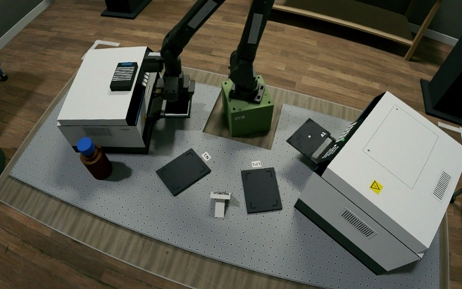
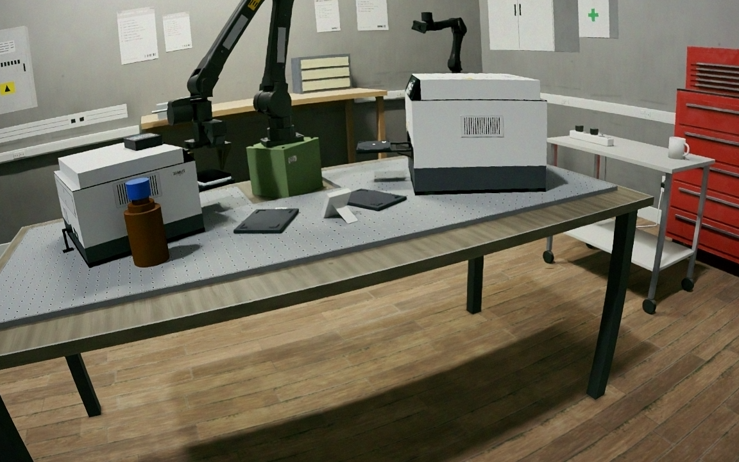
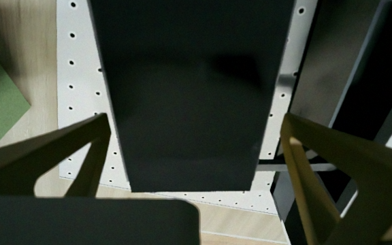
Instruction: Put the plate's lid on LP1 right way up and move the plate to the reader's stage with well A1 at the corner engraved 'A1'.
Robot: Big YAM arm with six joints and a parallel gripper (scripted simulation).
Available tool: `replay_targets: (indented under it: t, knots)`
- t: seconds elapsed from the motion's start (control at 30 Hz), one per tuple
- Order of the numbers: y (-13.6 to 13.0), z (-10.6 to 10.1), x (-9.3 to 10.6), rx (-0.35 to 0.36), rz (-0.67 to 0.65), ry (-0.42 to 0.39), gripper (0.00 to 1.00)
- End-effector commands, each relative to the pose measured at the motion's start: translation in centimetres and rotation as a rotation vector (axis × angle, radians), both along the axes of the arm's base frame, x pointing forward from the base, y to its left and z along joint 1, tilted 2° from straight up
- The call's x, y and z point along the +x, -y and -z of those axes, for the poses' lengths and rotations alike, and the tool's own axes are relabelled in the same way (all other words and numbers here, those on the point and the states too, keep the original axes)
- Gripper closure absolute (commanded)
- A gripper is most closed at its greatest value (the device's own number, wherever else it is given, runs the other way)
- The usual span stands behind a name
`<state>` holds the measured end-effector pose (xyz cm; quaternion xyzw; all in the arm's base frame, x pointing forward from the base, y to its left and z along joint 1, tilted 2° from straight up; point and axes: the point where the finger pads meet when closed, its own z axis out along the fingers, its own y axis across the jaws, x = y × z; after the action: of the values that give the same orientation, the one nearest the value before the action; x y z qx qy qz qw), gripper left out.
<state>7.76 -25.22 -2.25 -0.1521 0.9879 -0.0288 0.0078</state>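
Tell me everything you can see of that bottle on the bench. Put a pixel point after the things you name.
The bottle [image 1: 98,165] [image 2: 146,234] is brown, with a smooth cylindrical body, narrower shoulders and a bright blue cap [image 1: 86,146] [image 2: 138,188]. It looks like tinted glass or plastic; I cannot tell which. It stands upright, capped, on the perforated grey deck [image 1: 175,230] [image 2: 280,253], beside the smaller white machine [image 1: 100,86] [image 2: 174,189]. The pincer is not touching it.

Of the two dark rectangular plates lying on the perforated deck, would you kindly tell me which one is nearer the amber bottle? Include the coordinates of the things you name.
The one labelled N1 [image 1: 183,171] [image 2: 266,220]; the other, labelled LP1, sits closer to the larger white instrument.
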Motion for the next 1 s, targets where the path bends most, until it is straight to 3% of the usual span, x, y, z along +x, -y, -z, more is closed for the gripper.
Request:
replay_targets:
  t: [0.0, 0.23, 0.97]
  knots:
    - [0.7, 0.0, 0.3, -0.012, -0.002, 0.007, 0.0]
    - [-0.2, 0.5, 0.0, 0.001, -0.002, 0.003, 0.0]
    - [1.7, -0.1, 0.6, -0.022, -0.005, 0.01, 0.0]
